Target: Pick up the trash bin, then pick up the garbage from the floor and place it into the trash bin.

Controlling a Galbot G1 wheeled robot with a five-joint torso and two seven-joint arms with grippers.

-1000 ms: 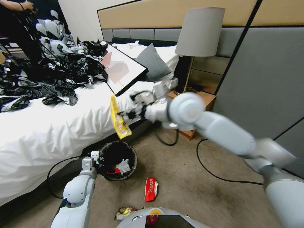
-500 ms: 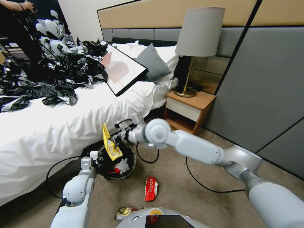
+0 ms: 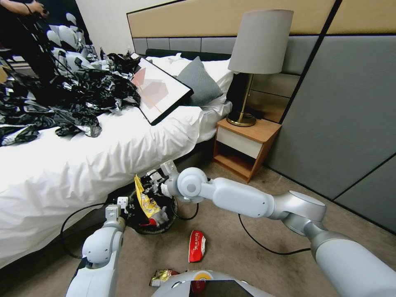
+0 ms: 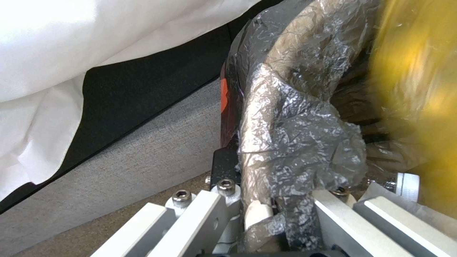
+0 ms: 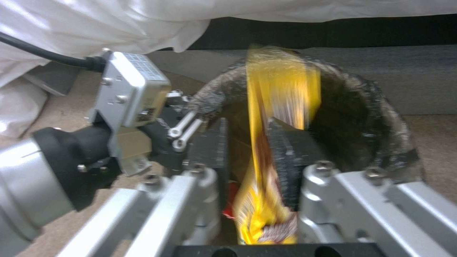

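A bedroom, apparently a hotel room: a wide bed with a rumpled white duvet [image 3: 82,165], a grey square cushion [image 3: 198,82] and white pillows stands against a padded grey and tan panelled headboard wall [image 3: 338,103]. Beside the bed, a small wooden nightstand with a white drawer front [image 3: 243,144] carries a brass-stemmed table lamp with a grey drum shade [image 3: 260,41], and the floor is short-pile beige carpet [image 3: 255,264]. A black-framed picture with pale geometric shapes [image 3: 159,88] and a heap of glossy black plastic bags [image 3: 62,99] lie on the bed.
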